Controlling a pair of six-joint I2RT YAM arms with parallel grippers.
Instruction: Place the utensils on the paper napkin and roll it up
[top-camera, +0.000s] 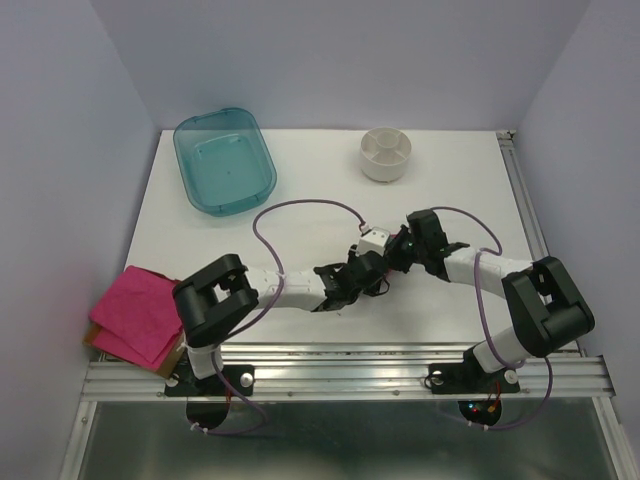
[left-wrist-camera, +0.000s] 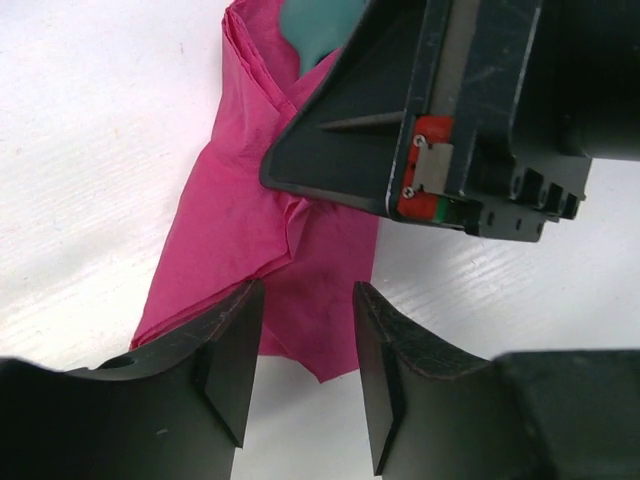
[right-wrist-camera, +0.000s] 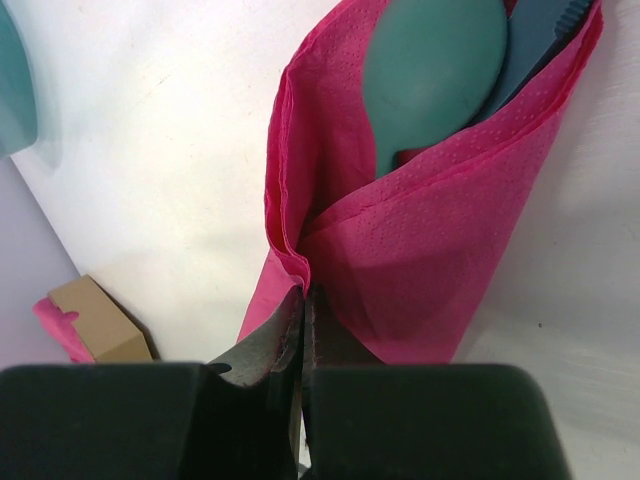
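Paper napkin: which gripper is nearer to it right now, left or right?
Right. The right gripper is shut on a folded edge of the paper napkin, touching it. The left gripper is open, straddling the napkin's lower tip, not closed on it.

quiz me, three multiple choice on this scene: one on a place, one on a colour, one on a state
1. Where on the table is the napkin pile?
A far right corner
B near left edge
C centre

2. The spoon in the napkin is
A teal
B white
C black

3. The right gripper is
A wide open
B out of view
C shut on the napkin

Answers:
1 B, the pile lies at the near left edge in the top view.
2 A, its bowl shows teal in the right wrist view.
3 C, it pinches the napkin's fold.
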